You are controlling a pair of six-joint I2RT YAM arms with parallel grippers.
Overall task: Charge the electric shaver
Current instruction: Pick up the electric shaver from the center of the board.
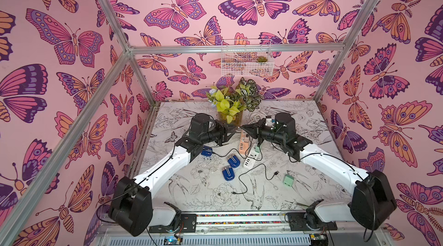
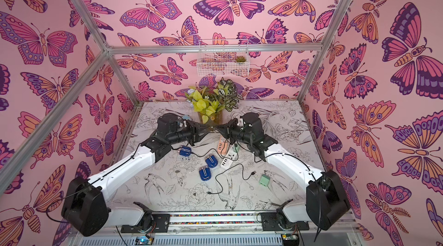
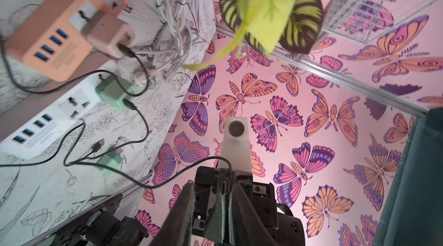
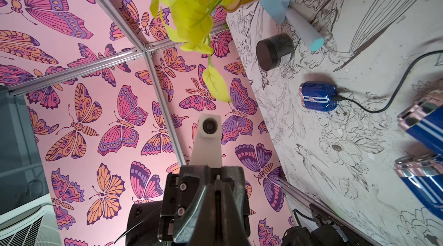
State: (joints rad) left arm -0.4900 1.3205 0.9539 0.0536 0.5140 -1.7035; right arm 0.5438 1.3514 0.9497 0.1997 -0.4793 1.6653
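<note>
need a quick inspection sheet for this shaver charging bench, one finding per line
surface: floral-print table, smudged
job's things: three blue shavers, the one nearest the left arm with a lead plugged in; orange power strip with pink adapter; white power strip with green adapter; spare adapter lying loose
clutter: plant vase, black jar, pale blue tool
grippers: left gripper open, right gripper shut on charging cable, tips almost meeting
cables: loose USB cable, white cable bundle
surroundings: butterfly walls, wire basket
</note>
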